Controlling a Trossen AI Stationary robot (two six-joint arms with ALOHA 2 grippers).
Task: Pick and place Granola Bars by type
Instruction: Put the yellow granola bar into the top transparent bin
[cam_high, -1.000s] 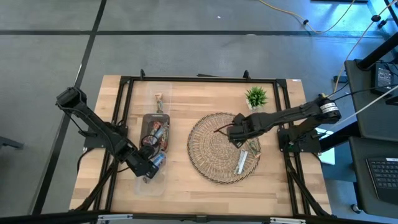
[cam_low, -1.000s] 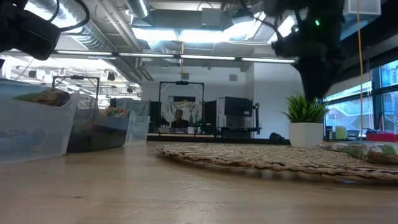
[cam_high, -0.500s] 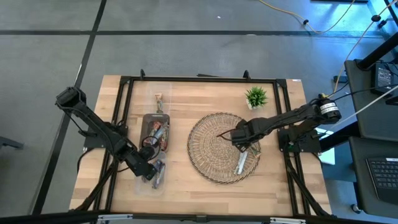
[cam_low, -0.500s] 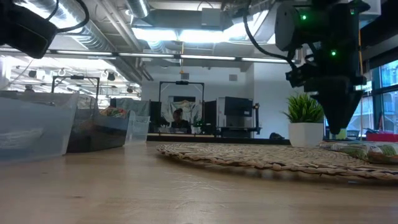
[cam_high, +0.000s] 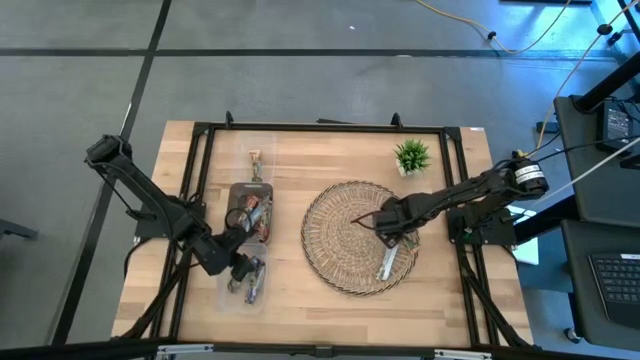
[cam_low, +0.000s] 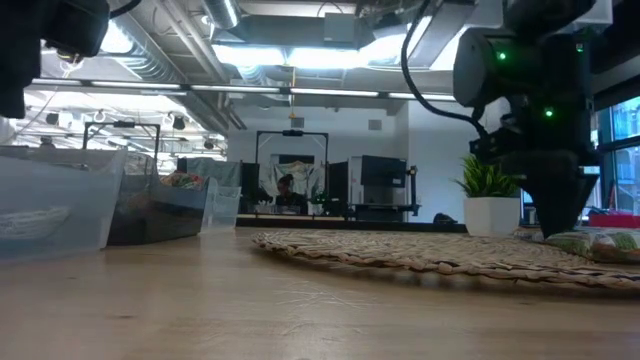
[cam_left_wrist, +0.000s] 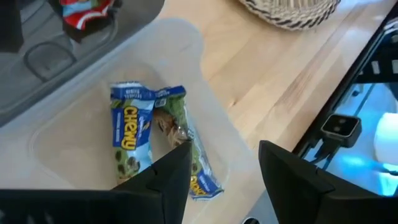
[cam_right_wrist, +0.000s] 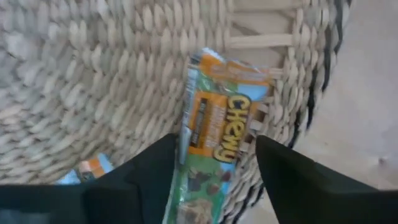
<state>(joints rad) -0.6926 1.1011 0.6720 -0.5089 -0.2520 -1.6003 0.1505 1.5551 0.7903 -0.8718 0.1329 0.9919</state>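
right hand (cam_right_wrist: 211, 177) open, straddling green bar (cam_right_wrist: 217, 149)

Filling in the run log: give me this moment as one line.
left gripper: open above blue bars in clear bin | right gripper: open over green bar on woven mat

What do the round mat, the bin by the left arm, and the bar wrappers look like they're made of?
Round mat: woven straw or wicker, going by its coiled, braided strands. Bin: clear, slightly frosted plastic; the table shows through it. Blue bar wrappers and green bar wrapper: glossy printed film, likely foil-lined plastic, crinkled with crimped ends.
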